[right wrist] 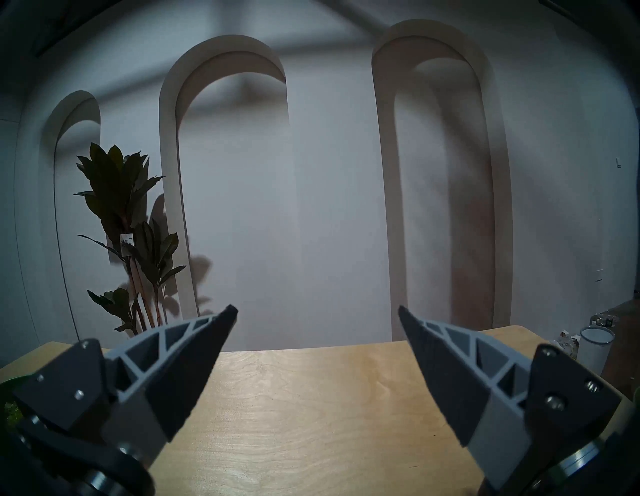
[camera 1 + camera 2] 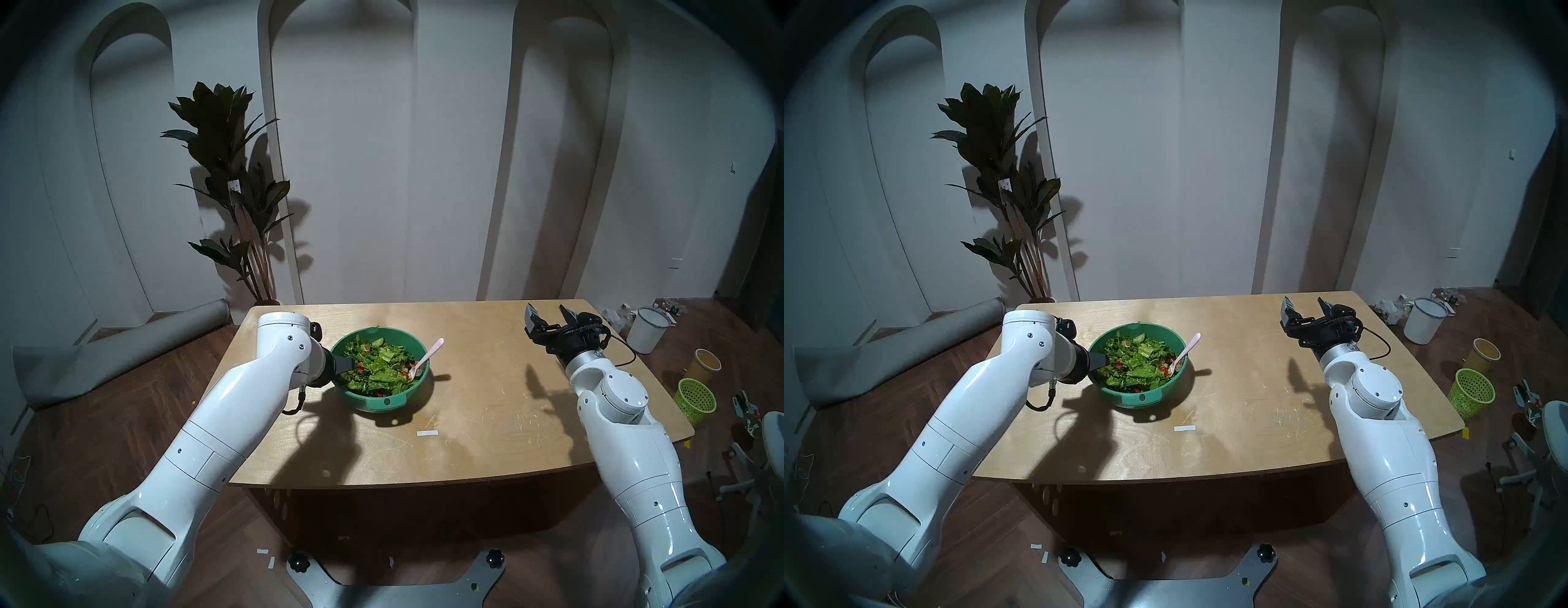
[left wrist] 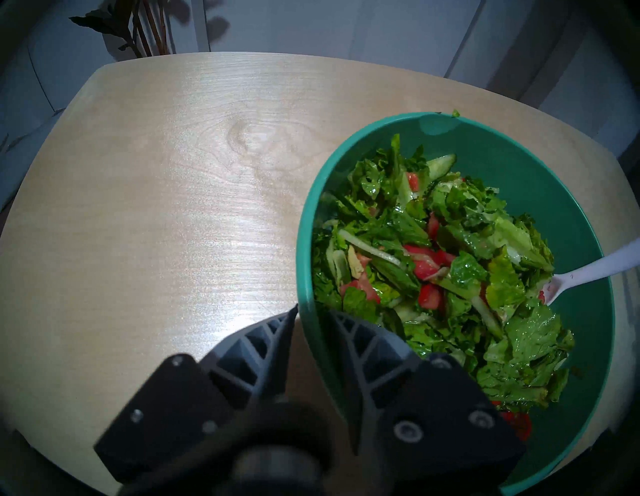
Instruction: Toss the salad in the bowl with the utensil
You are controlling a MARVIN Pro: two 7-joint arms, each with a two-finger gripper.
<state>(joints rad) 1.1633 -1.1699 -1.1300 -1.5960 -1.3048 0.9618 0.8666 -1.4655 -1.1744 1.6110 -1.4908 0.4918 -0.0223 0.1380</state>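
Salad (image 3: 443, 263) of lettuce, cucumber and red pieces fills the teal bowl (image 2: 418, 339), which sits on the bench (image 2: 488, 407) toward its left side. The pink spoon (image 2: 426, 356) lies untouched, scoop in the leaves, handle leaning out over the bowl's right rim. The step in hand looks like bracing the bowl: the left hand (image 3: 311, 313) straddles the near-left rim, one finger outside the wall and one inside, narrowed about it; whether the pads already pinch the wall I cannot tell. The right hand (image 1: 318, 317) hangs spread wide and empty over the bench's right side, well apart from the bowl. Next, I judge, it must reach the spoon's handle and grasp it before any tossing.
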